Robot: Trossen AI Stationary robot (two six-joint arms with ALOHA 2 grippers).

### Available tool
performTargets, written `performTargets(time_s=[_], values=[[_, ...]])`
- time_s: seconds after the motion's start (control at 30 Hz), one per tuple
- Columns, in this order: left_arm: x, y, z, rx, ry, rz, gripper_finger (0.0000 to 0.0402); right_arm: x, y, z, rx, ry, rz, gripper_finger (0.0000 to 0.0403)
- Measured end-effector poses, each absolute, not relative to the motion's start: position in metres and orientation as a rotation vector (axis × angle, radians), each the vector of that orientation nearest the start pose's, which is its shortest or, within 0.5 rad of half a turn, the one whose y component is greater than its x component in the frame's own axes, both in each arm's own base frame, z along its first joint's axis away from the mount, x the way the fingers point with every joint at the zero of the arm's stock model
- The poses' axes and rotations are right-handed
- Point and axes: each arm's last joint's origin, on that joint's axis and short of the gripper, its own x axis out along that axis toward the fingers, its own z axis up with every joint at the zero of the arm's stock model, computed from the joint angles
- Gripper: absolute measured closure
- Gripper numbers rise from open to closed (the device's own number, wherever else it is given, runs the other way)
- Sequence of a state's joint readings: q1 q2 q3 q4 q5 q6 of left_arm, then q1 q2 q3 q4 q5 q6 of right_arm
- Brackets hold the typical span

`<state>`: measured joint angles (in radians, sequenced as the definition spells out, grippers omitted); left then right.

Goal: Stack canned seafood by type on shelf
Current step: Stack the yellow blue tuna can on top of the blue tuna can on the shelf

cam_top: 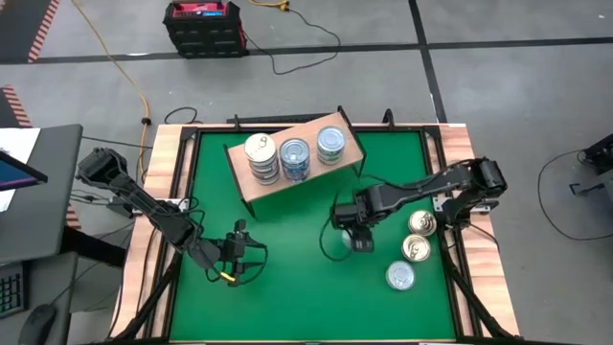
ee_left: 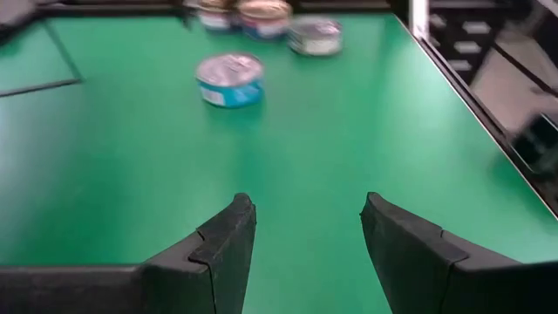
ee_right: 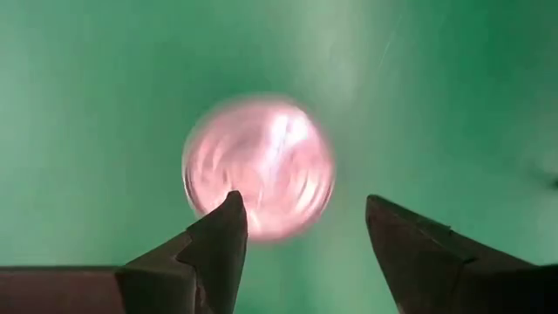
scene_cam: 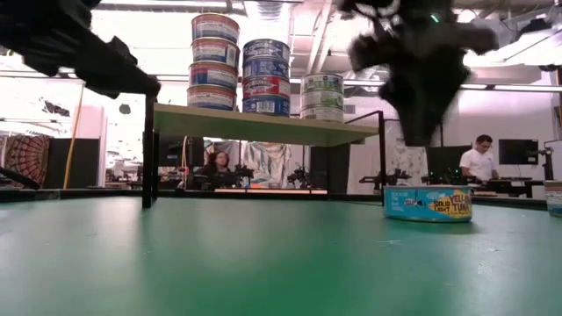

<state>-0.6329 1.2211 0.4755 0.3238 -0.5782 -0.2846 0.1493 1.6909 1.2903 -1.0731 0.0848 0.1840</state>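
The left gripper [cam_top: 233,257] was low over bare green table [cam_top: 287,307], its fingers [ee_left: 228,244] parted and holding nothing. Well ahead of it lay one tin, with the others farther off beyond. It looked to be moving.

Beyond both grippers stood the shelf [cam_top: 251,187], carrying three stacks of cans [cam_top: 296,159] side by side, the left stack [scene_cam: 214,61] tallest in the low view. A tall stack of flat tins probably stood less steady than a short one, so a nudge to the board or its thin legs could have toppled it.

The right gripper [cam_top: 360,234] hung directly above a single tin [ee_right: 258,166] on the table, pointing straight down, fingers spread wide and empty. The tin sat off toward one finger [ee_right: 220,235], not centred between them. If the gripper had descended like that, that finger might have landed on the lid or pushed the tin aside. Three more tins [cam_top: 412,249] lay near this gripper's far side, close to the table's right edge, where a sliding tin could have struck them.
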Motion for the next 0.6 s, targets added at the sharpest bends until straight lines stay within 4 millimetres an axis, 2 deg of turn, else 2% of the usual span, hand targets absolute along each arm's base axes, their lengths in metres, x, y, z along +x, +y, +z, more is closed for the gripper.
performTargets(time_s=[0.17, 0.33, 0.47, 0.6], values=[[0.220, -0.121, 0.178, -0.080, 0.310, 0.067, 0.0200, 0.287, 0.046, 0.195, -0.022, 1.579, -0.119, 0.0143], [0.248, -0.114, 0.148, -0.097, 0.324, 0.058, 0.0200, 0.270, 0.043, 0.182, -0.014, 1.617, -0.167, 0.0143], [0.271, -0.107, 0.133, -0.076, 0.368, 0.108, 0.0200, 0.276, 0.044, 0.166, -0.037, 1.528, -0.121, 0.0143], [0.290, -0.110, 0.128, -0.063, 0.462, 0.021, 0.0200, 0.292, 0.051, 0.166, -0.038, 1.349, -0.063, 0.0143]])
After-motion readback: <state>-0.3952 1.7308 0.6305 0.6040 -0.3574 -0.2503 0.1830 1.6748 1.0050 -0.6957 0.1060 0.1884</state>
